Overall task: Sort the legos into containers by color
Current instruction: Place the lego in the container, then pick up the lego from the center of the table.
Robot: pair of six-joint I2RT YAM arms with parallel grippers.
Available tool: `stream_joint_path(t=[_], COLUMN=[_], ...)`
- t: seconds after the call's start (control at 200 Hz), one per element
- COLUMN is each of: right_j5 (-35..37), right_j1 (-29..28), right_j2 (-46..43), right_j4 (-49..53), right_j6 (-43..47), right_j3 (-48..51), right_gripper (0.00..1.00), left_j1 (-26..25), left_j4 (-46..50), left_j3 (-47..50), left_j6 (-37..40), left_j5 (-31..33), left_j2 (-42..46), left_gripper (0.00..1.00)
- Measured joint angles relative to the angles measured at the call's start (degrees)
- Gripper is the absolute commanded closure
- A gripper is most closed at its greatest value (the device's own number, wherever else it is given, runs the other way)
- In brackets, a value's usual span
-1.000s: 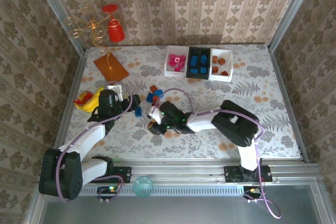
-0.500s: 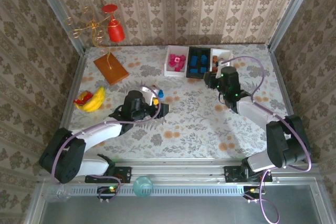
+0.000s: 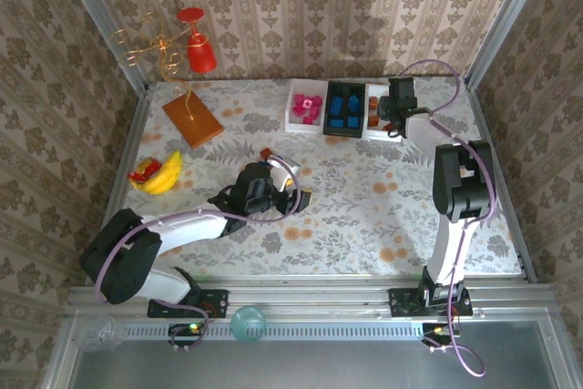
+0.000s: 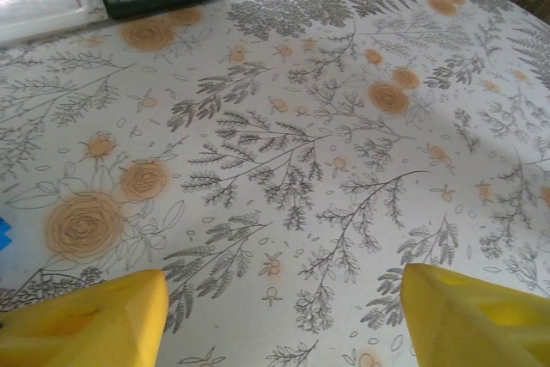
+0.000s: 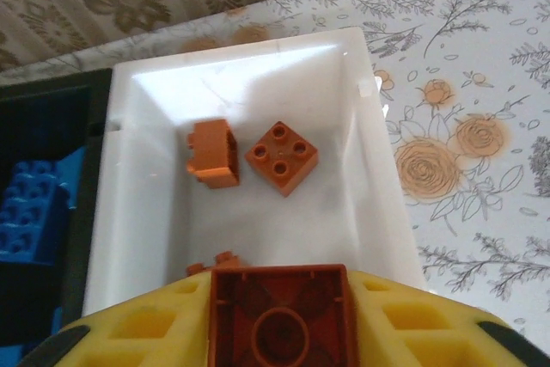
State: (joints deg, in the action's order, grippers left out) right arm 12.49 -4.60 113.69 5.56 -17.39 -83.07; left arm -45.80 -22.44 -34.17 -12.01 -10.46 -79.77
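Floral table cover (image 4: 284,143), left gripper (image 4: 284,320) gaping wide, empty, right gripper (image 5: 279,337) at 6 o'clock, fingers (image 5: 137,333) pressed on both sides of brown brick (image 5: 279,311), white tray (image 5: 382,212) toward 12.

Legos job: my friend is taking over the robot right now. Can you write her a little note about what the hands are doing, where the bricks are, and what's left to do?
Left hand: open, empty, low over the table.
Right hand: shut on a brown lego, above the right white tray, which holds other brown legos.
Done: pink legos sit in the left white tray, blue legos in the black tray.
Left: drop the held brick. Then a loose brown lego and a loose blue lego near the left hand need sorting.
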Motion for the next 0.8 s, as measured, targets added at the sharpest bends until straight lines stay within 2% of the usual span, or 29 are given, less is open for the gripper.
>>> stream_joint_path(t=[0.17,0.31,0.405,0.53,0.695,0.8], right_j5=[-0.02,-2.45,-4.20,-7.23,-10.71,-11.47], right_j1=[-0.17,-3.10,-9.57,-21.44,-33.03,-38.25], right_j2=[-0.72,-9.29,-17.11,-22.60,-19.08,-12.94], right_j4=[2.73,1.03,-2.82,-9.70,-14.12,-14.82], right_j6=[1.01,1.84,3.02,4.28,7.30,9.81], right_j3=[-1.66,6.80,15.41,24.90,28.55,26.53], right_gripper=[0.36,0.32,0.29,0.27,0.25,0.24], left_j1=[0.02,0.94,4.11,12.57,24.20,27.39], left_j4=[2.12,5.18,7.52,8.85,9.88,10.51], left_j3=[0.00,0.00,0.02,1.42,6.16,8.02], left_j6=[0.81,1.18,0.83,-2.62,-8.00,-9.94], left_j5=[3.96,7.30,8.87,9.46,7.65,6.32], left_j2=[2.69,6.58,9.29,13.16,17.22,18.95], left_gripper=[0.25,0.25,0.25,0.25,0.25,0.25])
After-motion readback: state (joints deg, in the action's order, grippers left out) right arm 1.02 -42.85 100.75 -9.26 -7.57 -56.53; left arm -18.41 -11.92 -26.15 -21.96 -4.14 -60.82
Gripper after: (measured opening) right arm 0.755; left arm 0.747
